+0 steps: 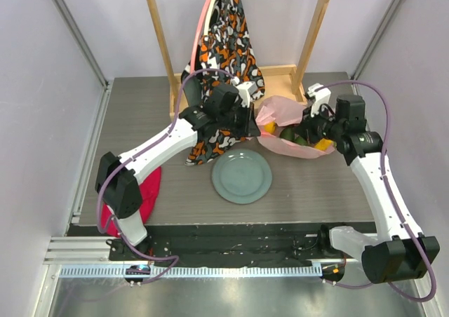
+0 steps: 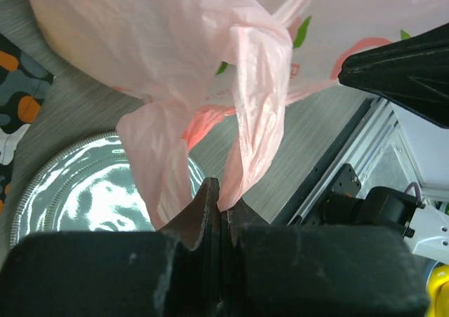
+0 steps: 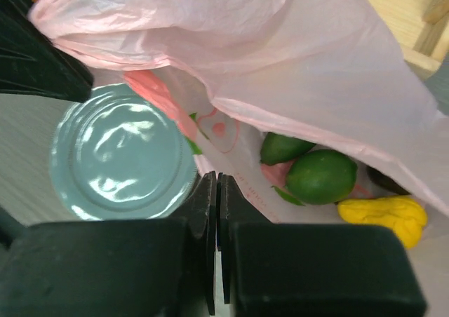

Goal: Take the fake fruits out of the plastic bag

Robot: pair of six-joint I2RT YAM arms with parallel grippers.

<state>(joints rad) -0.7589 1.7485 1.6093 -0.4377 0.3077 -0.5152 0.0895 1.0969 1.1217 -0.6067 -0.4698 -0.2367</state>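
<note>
The pink plastic bag lies on the table behind the plate, its mouth held open. My left gripper is shut on a handle strip of the bag, jaws pressed together. My right gripper is shut at the bag's lower lip, jaws together. Inside the bag lie two green oval fruits and a yellow one. A dark shape sits behind them, mostly hidden. In the top view green and orange fruits show inside.
A grey-green plate sits in front of the bag, also in the wrist views. A patterned garment hangs from a wooden frame at the back. A red cloth lies at the left front.
</note>
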